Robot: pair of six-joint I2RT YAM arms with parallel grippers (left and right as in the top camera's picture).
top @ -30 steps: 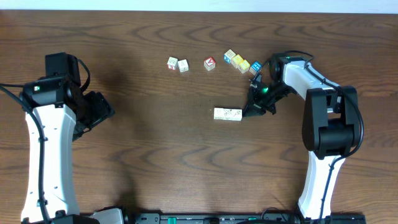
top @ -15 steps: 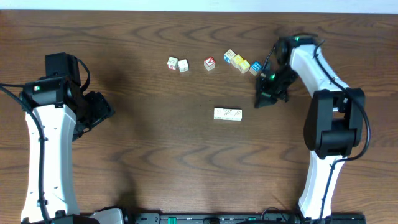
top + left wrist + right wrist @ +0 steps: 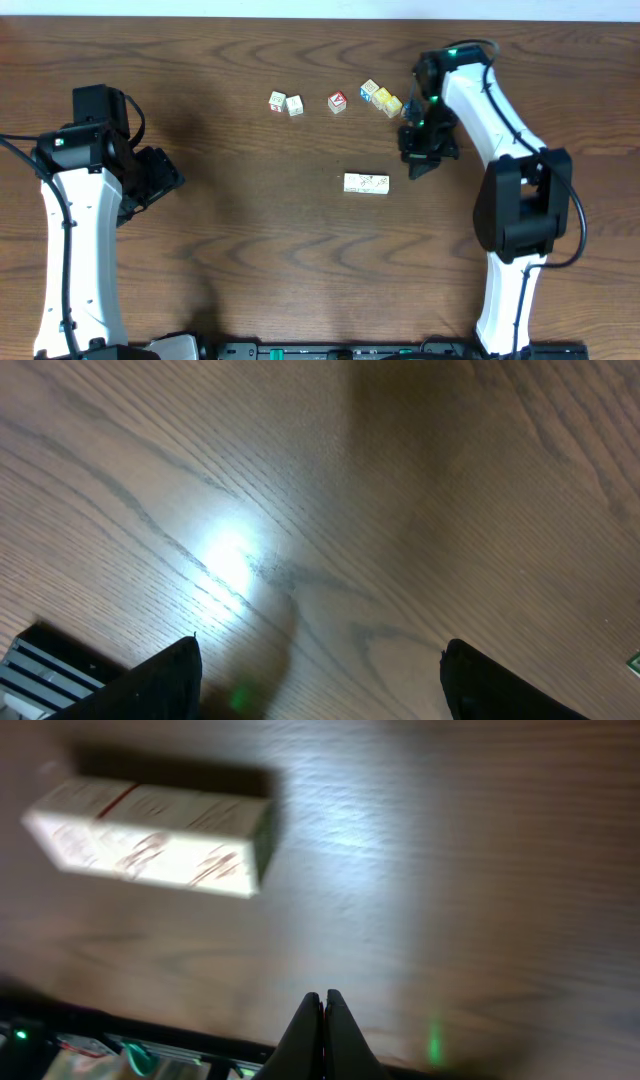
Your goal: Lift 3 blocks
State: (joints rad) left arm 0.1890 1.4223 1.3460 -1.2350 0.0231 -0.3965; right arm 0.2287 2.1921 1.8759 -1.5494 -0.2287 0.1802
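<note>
The right gripper [image 3: 414, 168] has its two black fingers pressed tight together with nothing between them; it hangs just right of the three small whitish-cream wooden cubes [image 3: 366, 184], not touching them; those cubes lie end to end in one touching row mid-table on the brown wood-grain table [image 3: 250, 260]; the left gripper [image 3: 165, 178] is spread wide and empty, well apart on the left; small colour-faced wooden cubes [image 3: 337, 102] sit toward the far edge, beside the right arm; bare wood surrounds the row.

Cream blocks [image 3: 366, 184] bear faint reddish marks; brown table [image 3: 250, 250] shows dark grain.
</note>
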